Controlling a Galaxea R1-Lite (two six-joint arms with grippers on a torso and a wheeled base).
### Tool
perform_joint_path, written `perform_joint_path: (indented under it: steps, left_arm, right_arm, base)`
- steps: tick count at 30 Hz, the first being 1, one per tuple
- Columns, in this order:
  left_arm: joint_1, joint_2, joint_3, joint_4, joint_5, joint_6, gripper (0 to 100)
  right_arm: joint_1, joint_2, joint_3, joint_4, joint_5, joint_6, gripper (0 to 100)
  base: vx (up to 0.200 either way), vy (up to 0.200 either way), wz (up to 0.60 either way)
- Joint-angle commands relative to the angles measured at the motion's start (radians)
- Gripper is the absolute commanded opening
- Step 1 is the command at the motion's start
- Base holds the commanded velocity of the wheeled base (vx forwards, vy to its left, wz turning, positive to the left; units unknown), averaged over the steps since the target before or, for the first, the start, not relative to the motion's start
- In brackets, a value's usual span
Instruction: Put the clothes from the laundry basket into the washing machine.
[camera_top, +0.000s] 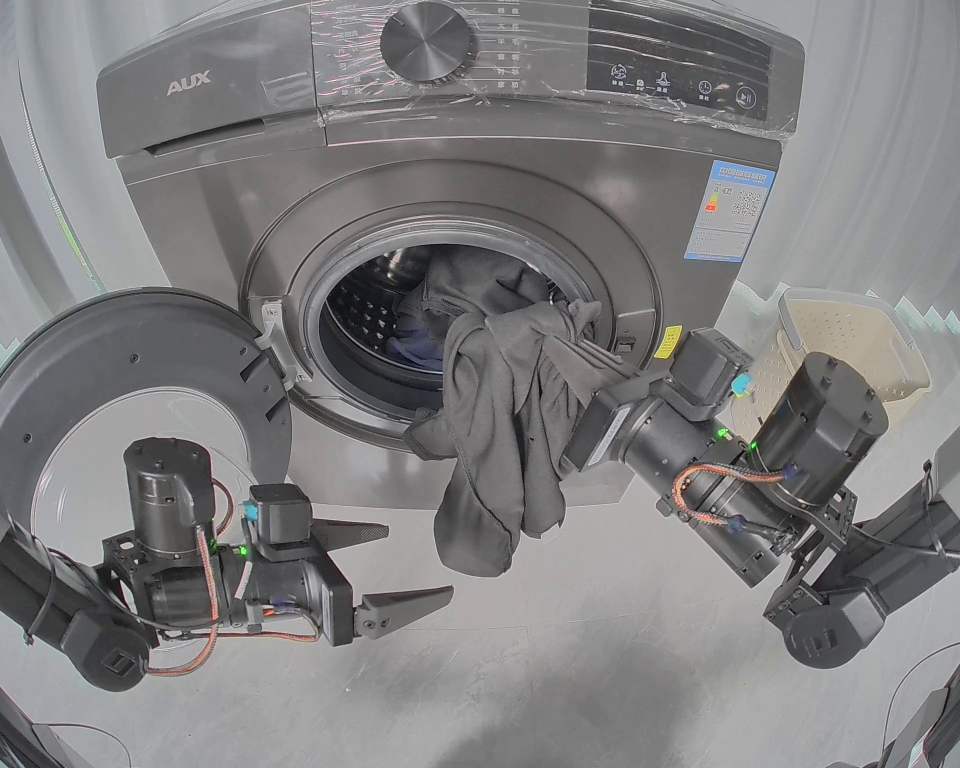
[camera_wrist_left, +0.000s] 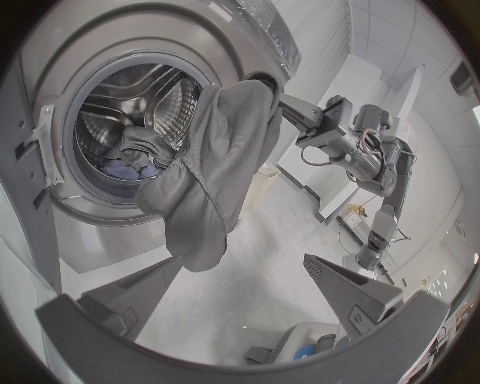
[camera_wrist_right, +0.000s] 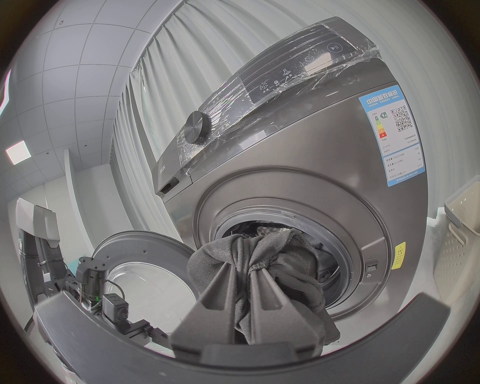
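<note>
Open washing machine (camera_top: 560, 190); grey garment (camera_top: 500, 430) draped over rim; laundry basket (camera_top: 880, 330) beside.

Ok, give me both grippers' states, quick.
Left gripper: open, holding nothing.
Right gripper: shut on the grey garment.

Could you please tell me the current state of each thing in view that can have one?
Washing machine door: swung fully open.
Drum: holds a dark garment and a blue cloth.
Grey garment: draped over the opening's rim, half hanging outside.
Right gripper: shut on the grey garment.
Left gripper: open, empty.
Laundry basket: upright, no clothes visible inside.
</note>
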Motion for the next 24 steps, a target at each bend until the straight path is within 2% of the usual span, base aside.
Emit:
perform_joint_path:
  steps: [1,5,11,16,21,24]
  left_arm:
    - [-0.002,0.071,-0.054,-0.008,-0.001,-0.031,100]
    - [-0.015,0.112,-0.092,-0.022,0.001,-0.065,100]
    - [-0.027,0.194,-0.134,-0.048,0.009,-0.068,100]
    - [-0.036,0.269,-0.173,-0.111,0.016,-0.071,100]
    - [-0.042,0.315,-0.216,-0.140,0.022,-0.100,100]
    - [-0.042,0.341,-0.241,-0.151,0.061,-0.103,100]
  right_arm:
    - [0.002,0.006,0.001,-0.001,0.000,0.001,0]
    - [0.003,0.004,0.004,-0.001,0.000,0.001,0]
    - [0.008,0.004,0.004,-0.001,-0.002,0.001,0]
    - [0.009,0.004,0.003,-0.001,-0.002,0.001,0]
    - [0.017,0.006,0.006,-0.001,-0.002,0.001,0]
    - [0.017,0.004,0.004,-0.001,-0.002,0.001,0]
  base:
    - [0.000,0.000,0.00]
    - [0.000,0.000,0.00]
    - [0.000,0.000,0.00]
    - [0.000,0.000,0.00]
    - [0.000,0.000,0.00]
    - [0.000,0.000,0.00]
